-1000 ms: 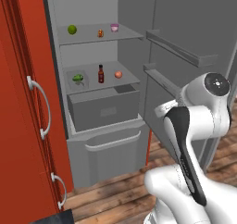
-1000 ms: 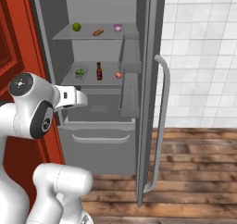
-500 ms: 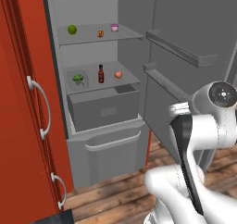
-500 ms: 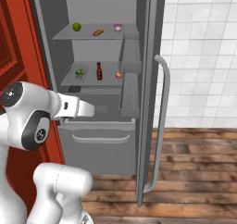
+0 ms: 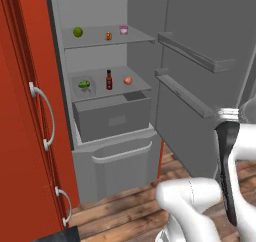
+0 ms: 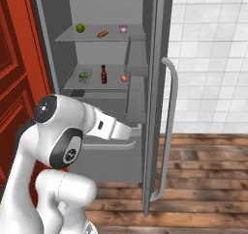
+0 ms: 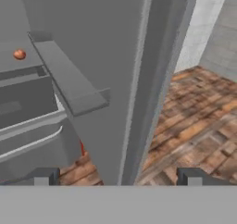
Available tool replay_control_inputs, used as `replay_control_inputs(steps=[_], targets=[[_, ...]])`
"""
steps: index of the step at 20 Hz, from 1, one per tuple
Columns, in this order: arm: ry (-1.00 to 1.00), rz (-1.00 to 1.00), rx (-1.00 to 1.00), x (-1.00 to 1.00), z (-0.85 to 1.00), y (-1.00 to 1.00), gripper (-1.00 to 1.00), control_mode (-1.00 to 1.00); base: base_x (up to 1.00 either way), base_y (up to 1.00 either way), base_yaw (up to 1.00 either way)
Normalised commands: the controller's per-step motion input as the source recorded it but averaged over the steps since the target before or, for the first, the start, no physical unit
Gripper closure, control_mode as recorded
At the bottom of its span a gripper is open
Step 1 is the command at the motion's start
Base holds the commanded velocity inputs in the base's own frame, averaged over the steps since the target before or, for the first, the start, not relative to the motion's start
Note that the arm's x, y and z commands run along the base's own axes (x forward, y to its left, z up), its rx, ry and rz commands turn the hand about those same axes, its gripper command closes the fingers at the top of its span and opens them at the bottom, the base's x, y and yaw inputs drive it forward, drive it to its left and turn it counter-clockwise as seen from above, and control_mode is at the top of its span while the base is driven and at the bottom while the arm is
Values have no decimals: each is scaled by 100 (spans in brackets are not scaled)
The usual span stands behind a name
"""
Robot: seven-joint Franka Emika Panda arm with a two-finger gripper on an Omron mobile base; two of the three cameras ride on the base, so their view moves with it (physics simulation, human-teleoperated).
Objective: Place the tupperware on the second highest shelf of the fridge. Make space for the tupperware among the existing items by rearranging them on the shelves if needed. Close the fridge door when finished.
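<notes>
Fridge door (image 6: pixel 157 83) standing wide open, hand apart and holding nothing beside its inner face.
Count them off: two flat grey shelves, three things on each. The top one carries a round green lime (image 5: pixel 78 32), a hot dog (image 5: pixel 108 36) and a pink cup (image 5: pixel 123 30). The second highest shelf (image 5: pixel 117 92) has a pale tub with green inside (image 5: pixel 84 84) at its left, seemingly the tupperware, then a dark red bottle (image 5: pixel 108 79) and a small orange-pink fruit (image 5: pixel 128 80). Below sit one boxy drawer (image 5: pixel 112 117) and one bottom drawer (image 5: pixel 117 166). The door has two long flat bins inside and one pale bar handle (image 6: pixel 169 131) outside. The gripper (image 7: pixel 119 179) shows both tips spread wide. Since a second ago the forearm has stretched further toward the door's edge; the foods haven't budged.
</notes>
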Motion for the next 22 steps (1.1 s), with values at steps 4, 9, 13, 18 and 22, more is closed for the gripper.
replay_control_inputs(steps=[4,9,13,18,22], targets=[[-2,-18,34,-30,0,-100,-100,-100,0,0,0],[-1,-6,43,-23,0,-100,-100,-100,0,0,0],[0,0,44,-2,0,-97,-100,-100,0,0,0],[0,0,36,14,0,-69,-100,-100,0,0,0],[0,1,27,38,-6,-53,-100,-100,0,0,0]])
